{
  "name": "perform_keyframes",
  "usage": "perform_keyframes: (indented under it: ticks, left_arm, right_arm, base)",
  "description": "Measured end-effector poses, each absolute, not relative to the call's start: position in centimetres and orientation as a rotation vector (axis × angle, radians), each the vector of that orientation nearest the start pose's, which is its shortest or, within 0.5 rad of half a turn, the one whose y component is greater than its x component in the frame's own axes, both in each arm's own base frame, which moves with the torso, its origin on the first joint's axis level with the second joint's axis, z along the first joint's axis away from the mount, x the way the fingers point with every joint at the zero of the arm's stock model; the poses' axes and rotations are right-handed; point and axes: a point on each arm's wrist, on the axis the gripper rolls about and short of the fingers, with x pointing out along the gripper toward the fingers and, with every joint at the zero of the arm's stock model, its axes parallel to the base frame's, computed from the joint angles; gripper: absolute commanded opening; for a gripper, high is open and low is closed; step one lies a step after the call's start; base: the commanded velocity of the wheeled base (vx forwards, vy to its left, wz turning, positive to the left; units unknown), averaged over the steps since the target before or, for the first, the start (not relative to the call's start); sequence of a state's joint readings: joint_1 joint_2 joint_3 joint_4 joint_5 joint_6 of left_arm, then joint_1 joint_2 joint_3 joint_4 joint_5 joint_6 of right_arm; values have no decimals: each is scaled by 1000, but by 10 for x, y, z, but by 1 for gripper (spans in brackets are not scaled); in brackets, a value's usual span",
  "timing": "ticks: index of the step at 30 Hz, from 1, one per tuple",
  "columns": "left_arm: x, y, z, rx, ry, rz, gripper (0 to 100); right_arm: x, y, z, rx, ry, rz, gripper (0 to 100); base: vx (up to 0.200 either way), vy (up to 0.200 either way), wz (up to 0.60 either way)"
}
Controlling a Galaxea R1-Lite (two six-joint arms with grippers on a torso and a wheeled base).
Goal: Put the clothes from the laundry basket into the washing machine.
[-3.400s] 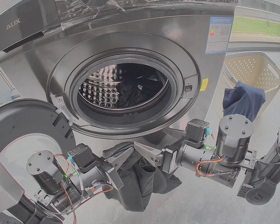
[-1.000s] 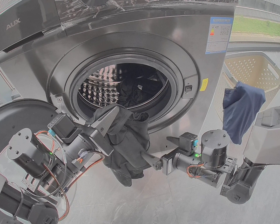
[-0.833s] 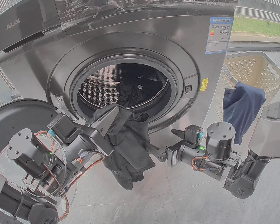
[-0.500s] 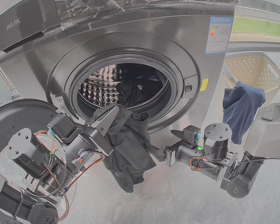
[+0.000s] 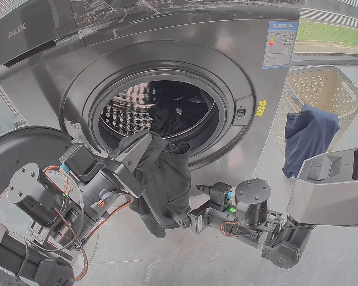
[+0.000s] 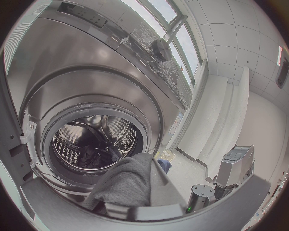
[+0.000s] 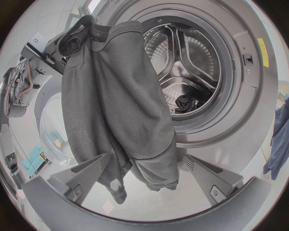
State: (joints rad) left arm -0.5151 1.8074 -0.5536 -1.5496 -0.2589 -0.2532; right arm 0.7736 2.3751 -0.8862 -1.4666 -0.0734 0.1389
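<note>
The left gripper [image 5: 145, 143] has its jaws clamped on the bunched top of a dark grey mesh garment [image 5: 166, 175]. It holds the garment level with the lower rim of the round door opening [image 5: 155, 109] of the silver front-loading washing machine [image 5: 217, 48], just in front of it, so the cloth hangs free instead of trailing on the floor. The garment is long, and its loose end dangles well below the opening. That seems to be why the right gripper [image 7: 145, 155] sits beneath, jaws apart on either side of the hanging hem: placed to gather the tail so the whole piece can go in together. Black clothing [image 5: 169, 115] already lies inside the drum, behind the opening. The round grey door [image 5: 17, 156] is swung wide to the left of the opening, which leaves the way in clear. To the right of the opening, a beige perforated plastic laundry basket [image 5: 328, 83] stands upright on the floor beside the machine with a navy blue cloth [image 5: 308, 136] draped over its rim, waiting its turn.
</note>
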Motion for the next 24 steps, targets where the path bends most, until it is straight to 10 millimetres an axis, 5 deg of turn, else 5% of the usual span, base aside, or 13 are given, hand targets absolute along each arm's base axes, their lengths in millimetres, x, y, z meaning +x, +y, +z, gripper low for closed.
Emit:
perform_keyframes:
  ticks: [13, 24]
  left_arm:
    - [251, -150, 181, -280, -208, -807, 0]
    - [250, -150, 181, -279, -205, -810, 0]
  right_arm:
    - [331, 269, 59, 161, -28, 619, 100]
    - [336, 278, 77, 189, -109, 681, 100]
  base:
    - [0, 0, 0]
    - [0, 0, 0]
